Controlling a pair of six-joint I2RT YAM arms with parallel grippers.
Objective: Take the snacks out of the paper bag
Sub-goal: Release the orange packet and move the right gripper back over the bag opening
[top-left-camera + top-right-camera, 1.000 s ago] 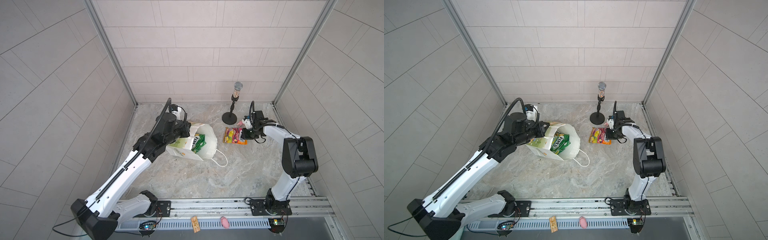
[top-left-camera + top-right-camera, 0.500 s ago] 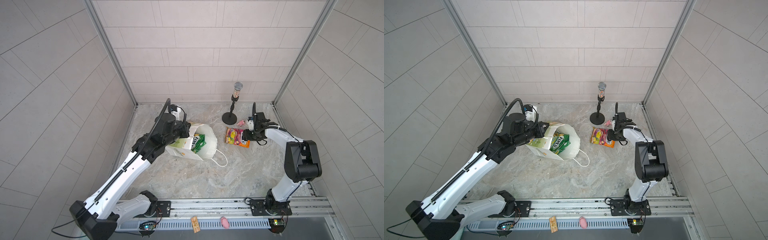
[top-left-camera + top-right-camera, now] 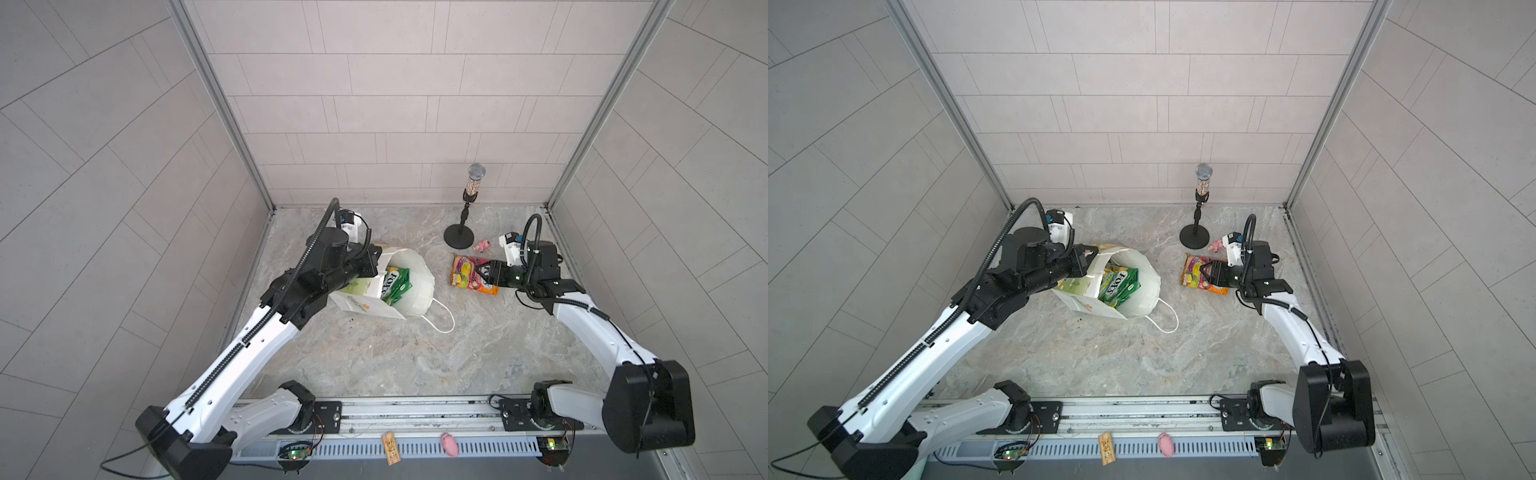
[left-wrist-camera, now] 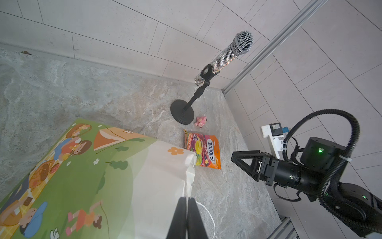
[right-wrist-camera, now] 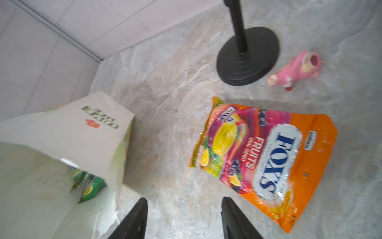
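**Snacks: one packet out, green ones left in the bag**

**Top views.** The paper bag [image 3: 417, 286] lies tilted just left of centre on the table [image 3: 374, 357], with its mouth turned up and to the right. Green FOX'S packets [image 3: 397, 284] show inside it. The left pincer [image 3: 376, 264] is clamped on the bag's upper-left rim. Right of centre the orange-pink FOX'S bag [image 3: 467, 276] lies flat, apart from the paper bag. The right pincer [image 3: 484, 274] hangs at that packet's right edge. A microphone stand [image 3: 459, 237] and a pink toy figure [image 3: 482, 246] sit just above the packet in the frame. One cord handle [image 3: 440, 320] loops out onto the table below the bag.

**Left wrist.** The fingers [image 4: 182, 209] are pressed together on the bag's thin white edge. I judge this hold fragile, since a pull from the other arm could tear the paper or slip it free, and the bag would then flop shut.

**Right wrist.** The jaws stand apart with only bare table between them, so this pincer holds nothing. The orange packet is glossy and wrinkled. The green ones are crowded in the bag's mouth.

Reaching in, the right pincer could:
- catch the paper wall rather than a packet;
- pinch several packets at once;
- lose a slick one partway out;
- knock the stand with a wide swing.
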